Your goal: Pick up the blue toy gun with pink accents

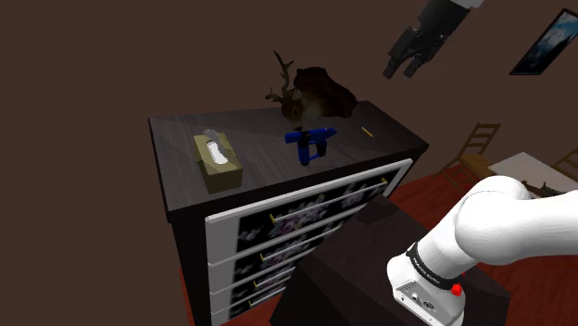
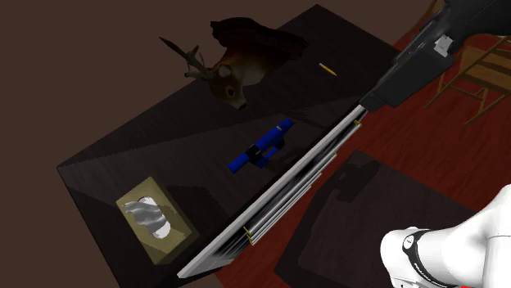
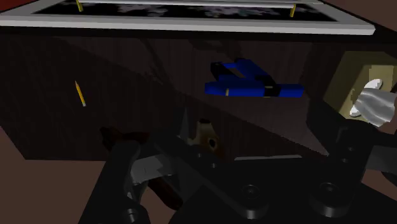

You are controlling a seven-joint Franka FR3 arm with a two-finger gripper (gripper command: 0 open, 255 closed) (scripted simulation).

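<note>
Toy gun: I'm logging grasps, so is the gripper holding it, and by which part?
Nothing is held: the open gripper hangs in the air, apart from the blue toy gun lying on the dresser top.

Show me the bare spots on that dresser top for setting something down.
Bare: between the tissue box and the blue toy gun; the corner behind the tissue box; the strip between gun and pencil. Crowded: the deer head right behind the gun.

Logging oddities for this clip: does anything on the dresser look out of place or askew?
Only the mounted deer head: it rests on the dresser top rather than hanging on a wall. The toy gun, tissue box and pencil look fine; nothing spilled.
</note>
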